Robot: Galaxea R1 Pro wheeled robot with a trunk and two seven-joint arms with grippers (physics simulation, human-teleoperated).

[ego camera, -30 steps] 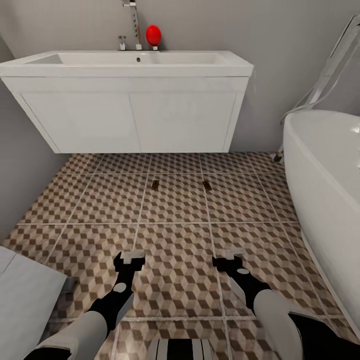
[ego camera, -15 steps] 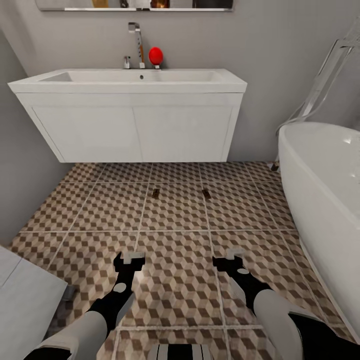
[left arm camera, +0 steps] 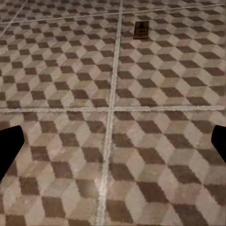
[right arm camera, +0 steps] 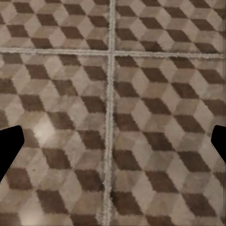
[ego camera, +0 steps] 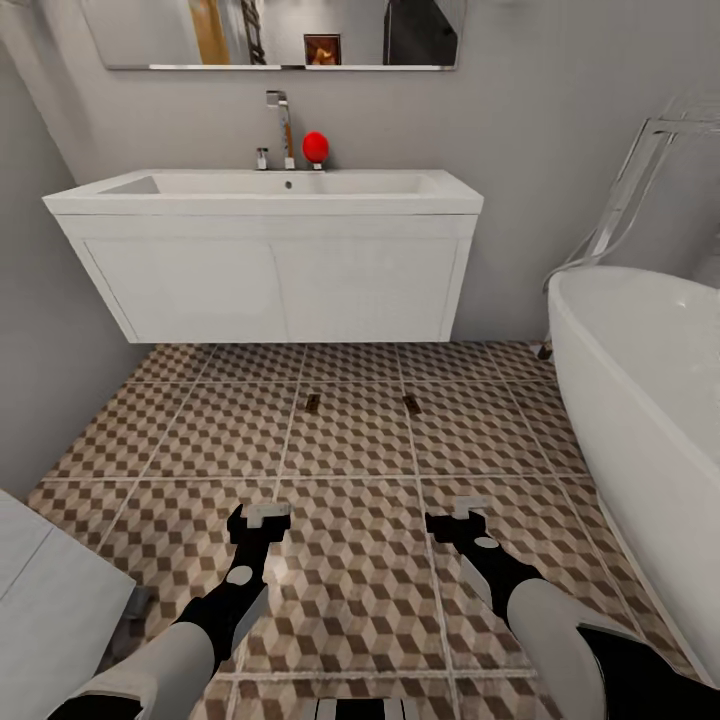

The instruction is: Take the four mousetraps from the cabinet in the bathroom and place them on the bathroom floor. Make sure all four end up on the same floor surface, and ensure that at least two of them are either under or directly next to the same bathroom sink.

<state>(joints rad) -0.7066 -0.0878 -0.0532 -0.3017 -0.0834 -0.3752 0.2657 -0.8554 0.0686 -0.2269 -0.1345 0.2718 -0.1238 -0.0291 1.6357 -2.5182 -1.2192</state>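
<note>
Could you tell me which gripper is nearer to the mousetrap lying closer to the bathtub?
The right gripper. That mousetrap lies on the floor just ahead of it, slightly inward, both short of the sink. The left gripper sits farther across, facing the other mousetrap.

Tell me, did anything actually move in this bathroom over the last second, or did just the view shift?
Only the view shifted: the head camera tilted up or drew back, so the sink sits lower and smaller and a mirror has come into sight. The two mousetraps stayed put on the bathroom floor. The left gripper and right gripper stayed open and empty.
</note>
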